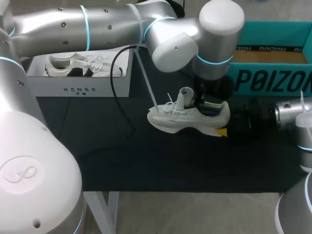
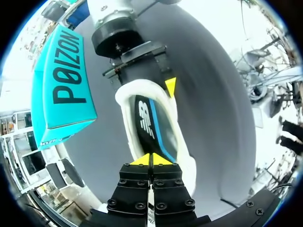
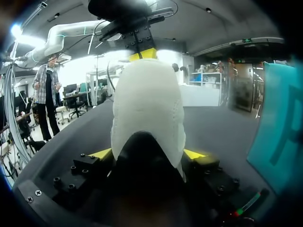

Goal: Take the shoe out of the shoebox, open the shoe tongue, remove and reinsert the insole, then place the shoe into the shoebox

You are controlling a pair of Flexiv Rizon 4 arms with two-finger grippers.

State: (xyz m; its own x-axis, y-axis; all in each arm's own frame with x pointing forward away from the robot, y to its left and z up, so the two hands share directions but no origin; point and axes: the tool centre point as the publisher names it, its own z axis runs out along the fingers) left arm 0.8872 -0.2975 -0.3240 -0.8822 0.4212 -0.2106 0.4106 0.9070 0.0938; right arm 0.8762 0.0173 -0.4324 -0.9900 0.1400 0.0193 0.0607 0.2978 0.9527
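1. Only the head view takes in the whole layout. One white shoe (image 1: 187,118) lies on its sole on the dark worktop (image 1: 146,161), outside both boxes, with its tongue (image 1: 184,99) standing up.
2. Only the right wrist view shows the grip plainly. The right hand (image 3: 147,153) clamps the shoe's heel, with one yellow-tipped finger against each side.
3. Only the left wrist view looks down into the shoe, where a dark insole (image 2: 150,124) with a blue stripe lies inside. The left hand (image 2: 151,160) sits over the front edge of the opening with its tips pressed together. I cannot tell whether anything thin is nipped between them.
4. The teal box (image 1: 273,80) carries large dark lettering on its walls. The white box (image 1: 80,90) has small dark print on its front wall, and the insole bears a pale logo.
5. There are two boxes, two hands and one shoe on the worktop. Pale footwear (image 1: 73,66) lies in the white box, but how many pieces is unclear.
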